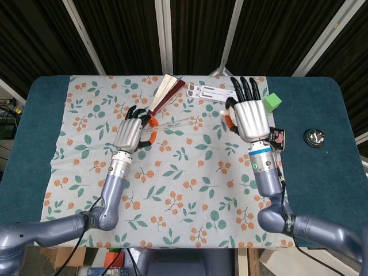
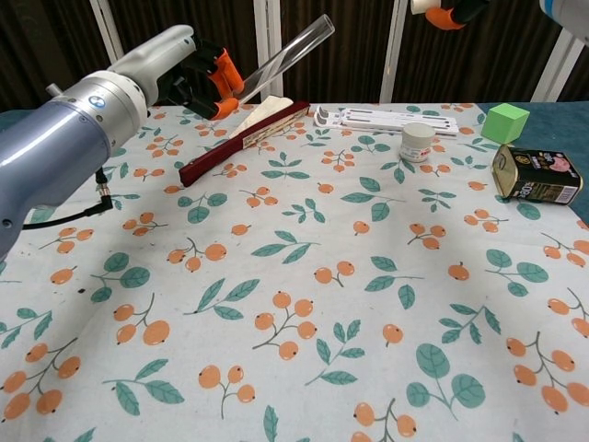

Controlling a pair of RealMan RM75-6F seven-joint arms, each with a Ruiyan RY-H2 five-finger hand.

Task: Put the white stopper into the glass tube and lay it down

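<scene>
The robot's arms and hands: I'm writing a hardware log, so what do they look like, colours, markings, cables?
Both arms are glossy blue-grey tubes with pale wrist bands. The left hand and right hand have silver-grey ribbed backs, black fingers and orange tips. The right wrist bears a small green light, and a thin black cable runs along each forearm.

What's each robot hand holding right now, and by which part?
The left robot hand grips the glass tube at its lower end. The right robot hand pinches the white stopper in its fingertips.
</scene>
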